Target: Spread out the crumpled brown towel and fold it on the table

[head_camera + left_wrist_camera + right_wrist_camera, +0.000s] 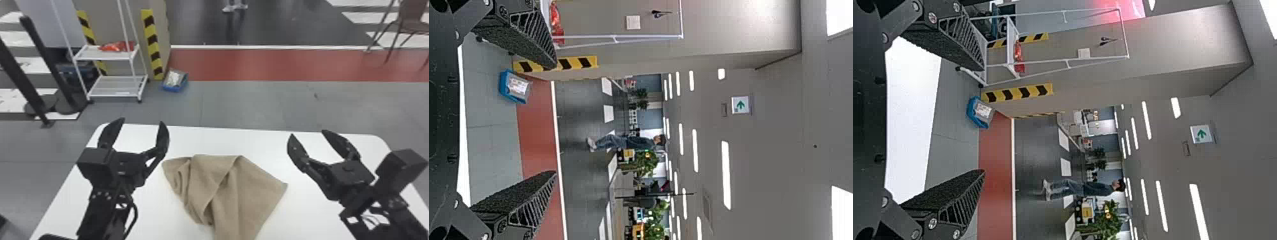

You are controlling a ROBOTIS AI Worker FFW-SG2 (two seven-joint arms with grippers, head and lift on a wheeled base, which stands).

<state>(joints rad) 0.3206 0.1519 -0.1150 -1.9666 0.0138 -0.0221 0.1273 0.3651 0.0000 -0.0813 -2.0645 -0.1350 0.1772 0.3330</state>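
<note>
The brown towel [220, 191] lies crumpled in the middle of the white table [153, 220], with overlapping folds and one corner pointing right; its lower end runs out at the bottom edge. In the head view my left gripper [139, 127] stands open to the left of the towel, raised and not touching it. My right gripper [308, 137] is open at the upper right of the towel, apart from it. The left wrist view has the left gripper [554, 120] with its two fingers wide apart and nothing between them. Likewise the right gripper [984, 120] is spread and holds nothing.
Beyond the table's far edge, a white wire rack [111, 57] and a blue bin [175, 81] stand on the floor. Black posts [48, 60] rise at the far left. A brown chair [413, 19] is at the far right.
</note>
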